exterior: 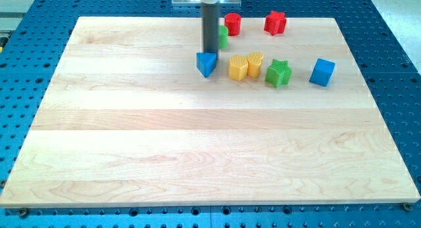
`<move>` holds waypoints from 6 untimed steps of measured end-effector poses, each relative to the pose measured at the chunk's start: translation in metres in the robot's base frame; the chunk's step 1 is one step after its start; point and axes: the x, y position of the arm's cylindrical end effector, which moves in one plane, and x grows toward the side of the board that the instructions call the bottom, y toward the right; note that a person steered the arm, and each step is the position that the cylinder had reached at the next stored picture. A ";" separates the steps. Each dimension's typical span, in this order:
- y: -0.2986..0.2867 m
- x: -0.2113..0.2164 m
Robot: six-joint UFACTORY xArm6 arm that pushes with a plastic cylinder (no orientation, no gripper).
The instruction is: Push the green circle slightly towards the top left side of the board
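The green circle sits near the view's top centre, and the dark rod hides its left part. My tip is at the green circle's lower left, touching or nearly touching it. The tip also meets the top edge of the blue triangle, which lies just below it. The red circle stands just above and right of the green circle.
A red star is at the view's top right. A yellow hexagon, a yellow heart, a green star and a blue cube form a row right of the blue triangle. The wooden board lies on a blue perforated table.
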 end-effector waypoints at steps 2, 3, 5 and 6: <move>0.023 -0.055; -0.066 -0.060; -0.127 0.024; -0.088 0.087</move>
